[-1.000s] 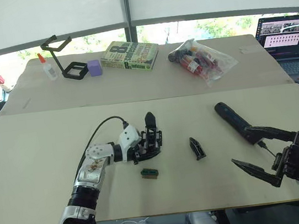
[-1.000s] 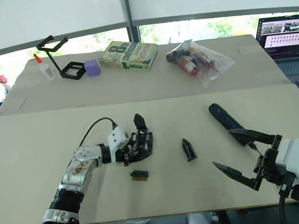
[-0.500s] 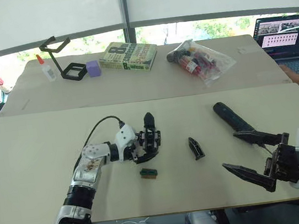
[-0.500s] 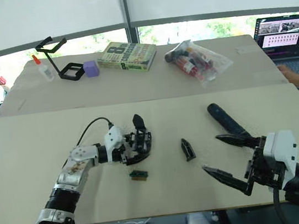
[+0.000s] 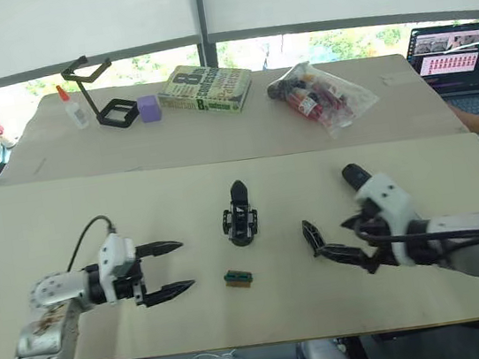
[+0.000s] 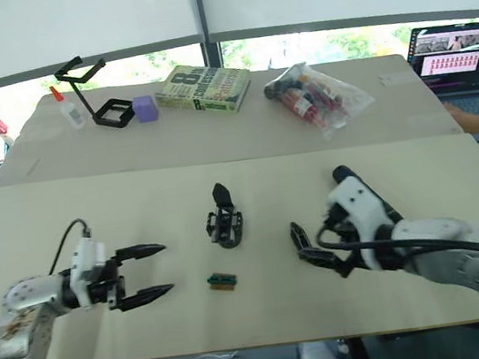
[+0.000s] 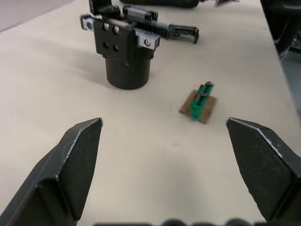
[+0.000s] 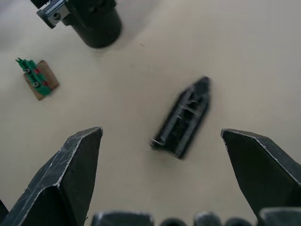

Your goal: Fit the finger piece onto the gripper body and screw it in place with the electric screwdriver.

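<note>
Nothing is assembled yet, as far as I can judge. My right gripper (image 8: 162, 179) hangs over the finger piece (image 8: 182, 118) with its two black fingers spread wide on either side of it, touching nothing. The piece lies flat on the table (image 5: 134, 194), loose, its pointed end toward the back of the table; the gripper body (image 5: 241, 218) stands just to its 9 o'clock on its round base, apart from it, with one pointed finger sticking up at 12.

My left gripper (image 5: 173, 266) sits well out at 9 o'clock from the gripper body, fingers spread, holding nothing. Between it and the body, nearer 7 o'clock of the body, lies a small green-and-brown circuit block (image 5: 239, 279).

The electric screwdriver (image 5: 352, 174) rests on the table at about 1 o'clock from the finger piece; my right arm covers most of it, so I see just its rounded end.

So everything is left: picking up the finger piece, seating it on the body, fetching the screwdriver, driving the screw. I cannot make out any screw.
</note>
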